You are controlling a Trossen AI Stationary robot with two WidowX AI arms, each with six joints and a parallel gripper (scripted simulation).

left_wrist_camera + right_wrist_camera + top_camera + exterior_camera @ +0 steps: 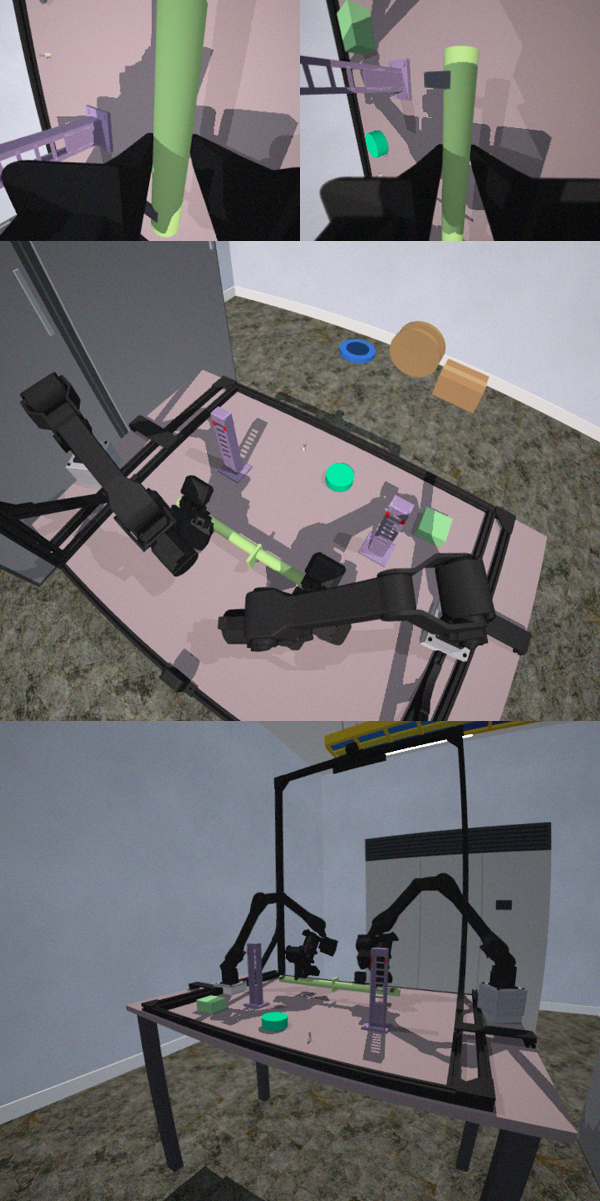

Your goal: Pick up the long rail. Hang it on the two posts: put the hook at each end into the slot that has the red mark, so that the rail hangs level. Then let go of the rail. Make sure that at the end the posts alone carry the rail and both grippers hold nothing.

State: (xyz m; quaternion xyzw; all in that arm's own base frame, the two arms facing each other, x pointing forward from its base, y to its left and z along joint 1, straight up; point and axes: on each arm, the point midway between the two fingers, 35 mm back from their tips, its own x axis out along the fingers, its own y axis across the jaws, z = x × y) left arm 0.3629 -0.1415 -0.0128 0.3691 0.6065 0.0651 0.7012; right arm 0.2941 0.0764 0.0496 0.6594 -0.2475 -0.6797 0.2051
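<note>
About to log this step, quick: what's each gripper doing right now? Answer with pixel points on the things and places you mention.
Left gripper (pixel 197 522) (pixel 172 135): closed, holding the rail (pixel 265 556) (pixel 345 985) (pixel 178 75) (pixel 459 113).
Right gripper (pixel 311 583) (pixel 457 147): closed, holding the rail near its other end.

Teal disc (pixel 339 477) (pixel 274 1022) (pixel 376 144), on table | green block (pixel 433 527) (pixel 211 1004) (pixel 356 28), on table | blue ring (pixel 345 356), on floor

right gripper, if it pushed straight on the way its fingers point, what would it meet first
Probably the table top beneath the rail that the right gripper already grips; how much gap remains is unclear.
</note>
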